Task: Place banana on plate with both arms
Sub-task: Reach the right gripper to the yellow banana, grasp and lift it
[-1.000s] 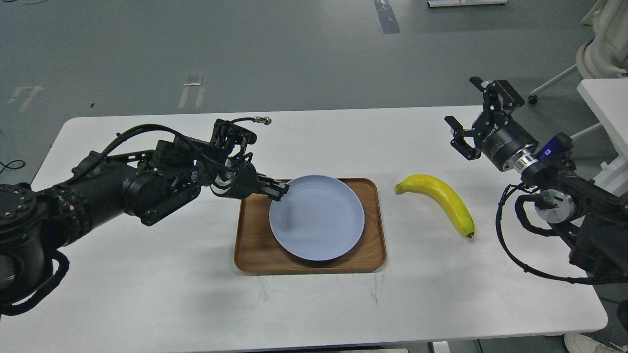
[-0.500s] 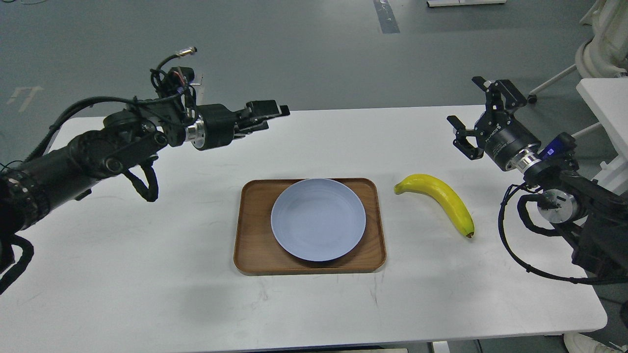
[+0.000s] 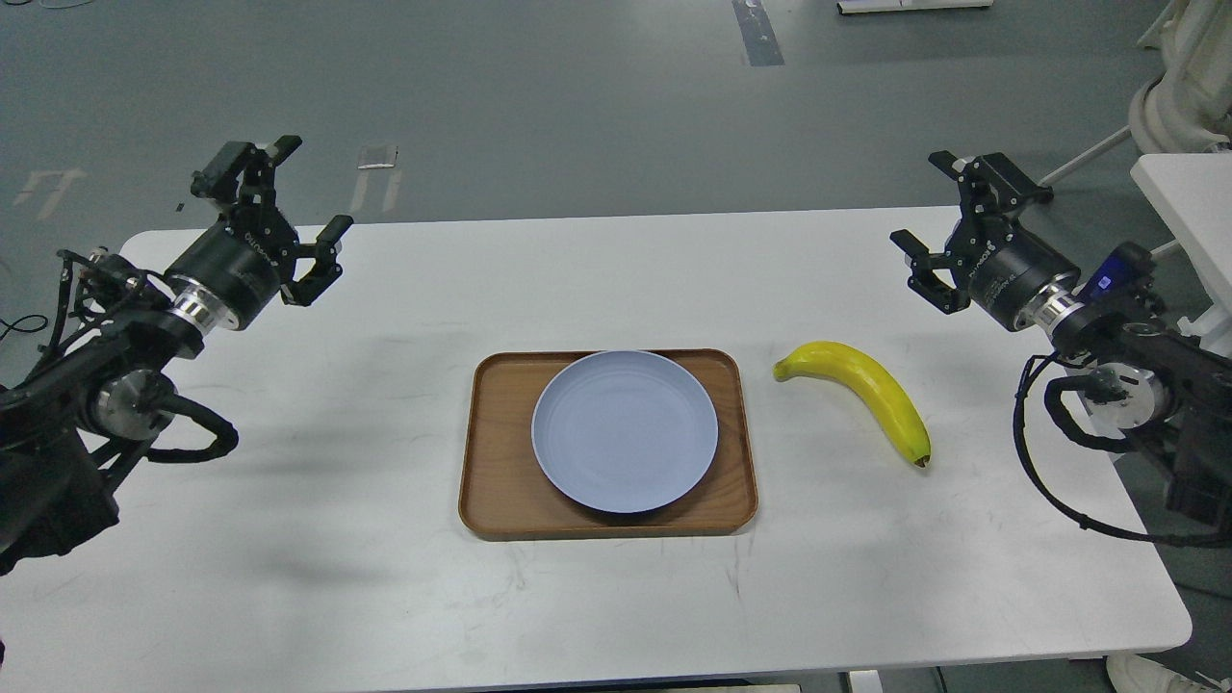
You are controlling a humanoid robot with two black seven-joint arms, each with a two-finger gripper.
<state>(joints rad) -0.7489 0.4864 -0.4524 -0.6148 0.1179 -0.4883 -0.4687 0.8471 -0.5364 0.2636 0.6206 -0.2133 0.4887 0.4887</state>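
The yellow banana (image 3: 864, 393) lies on the white table, right of the tray, its dark tip toward me. The pale blue plate (image 3: 625, 430) sits empty on the brown tray (image 3: 500, 452) at the table's middle. My left gripper (image 3: 276, 199) is open and empty, raised over the table's far left, well away from the plate. My right gripper (image 3: 948, 214) is open and empty, raised over the far right, beyond and to the right of the banana.
The white table (image 3: 337, 577) ends just behind both grippers, with grey floor beyond. A white chair base and a white side table (image 3: 1189, 192) stand at the far right.
My left arm has let go of the plate's left rim, lifted, and swung back to the far left with its gripper now open. The plate settled flat. The right arm shifted slightly right.
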